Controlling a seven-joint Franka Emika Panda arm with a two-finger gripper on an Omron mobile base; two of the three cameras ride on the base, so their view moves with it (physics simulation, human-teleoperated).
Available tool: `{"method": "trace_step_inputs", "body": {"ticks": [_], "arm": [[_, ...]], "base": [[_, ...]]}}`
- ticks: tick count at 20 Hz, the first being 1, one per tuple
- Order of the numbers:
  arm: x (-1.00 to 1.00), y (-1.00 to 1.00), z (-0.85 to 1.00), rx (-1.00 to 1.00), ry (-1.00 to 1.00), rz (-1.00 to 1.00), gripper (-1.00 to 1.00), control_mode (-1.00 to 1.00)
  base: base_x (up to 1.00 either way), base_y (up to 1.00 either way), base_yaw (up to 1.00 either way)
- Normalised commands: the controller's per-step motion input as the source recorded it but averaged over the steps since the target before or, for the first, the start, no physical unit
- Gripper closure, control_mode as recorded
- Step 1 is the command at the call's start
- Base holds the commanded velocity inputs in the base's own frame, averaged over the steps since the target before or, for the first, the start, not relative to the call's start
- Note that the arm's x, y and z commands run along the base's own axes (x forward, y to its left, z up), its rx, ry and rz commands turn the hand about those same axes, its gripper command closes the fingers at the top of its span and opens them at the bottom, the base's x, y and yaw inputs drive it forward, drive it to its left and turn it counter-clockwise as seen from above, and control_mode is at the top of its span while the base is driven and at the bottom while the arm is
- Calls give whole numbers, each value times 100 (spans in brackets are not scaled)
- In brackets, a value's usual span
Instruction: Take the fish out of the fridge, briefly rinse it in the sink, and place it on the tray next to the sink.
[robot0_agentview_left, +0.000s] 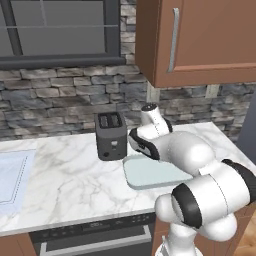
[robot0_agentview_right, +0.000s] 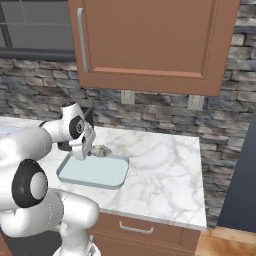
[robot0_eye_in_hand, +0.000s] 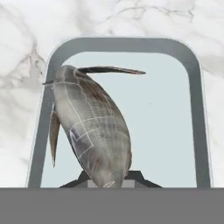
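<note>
Jaws of gripper (robot0_agentview_right: 92, 150) clenched on fish (robot0_eye_in_hand: 92, 127), above tray (robot0_eye_in_hand: 192, 109). Best lowered gently toward tray middle, released only once resting flat.

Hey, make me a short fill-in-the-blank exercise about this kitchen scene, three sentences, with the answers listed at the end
1. The gripper is shut on the ____.
2. The fish hangs above the pale ____ on the marble counter.
3. Left of the tray in the left base view stands a dark ____.

Missing words: fish; tray; toaster
</note>
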Motion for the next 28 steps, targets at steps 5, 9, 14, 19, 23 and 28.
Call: {"method": "trace_step_inputs", "body": {"ticks": [5, 9, 14, 19, 23, 28], "arm": [[1, 0, -67, 5, 4, 0, 100, -100], [0, 0, -47, 0, 0, 0, 100, -100], [11, -1, -20, 0, -3, 0, 100, -100], [12, -2, -1, 0, -2, 0, -100, -100], [0, 3, 46, -2, -4, 0, -100, -100], [-14, 34, 67, -19, -16, 0, -100, -100]], "base": [[0, 0, 0], [0, 0, 0], [0, 0, 0], [0, 0, 0], [0, 0, 0], [0, 0, 0]]}}
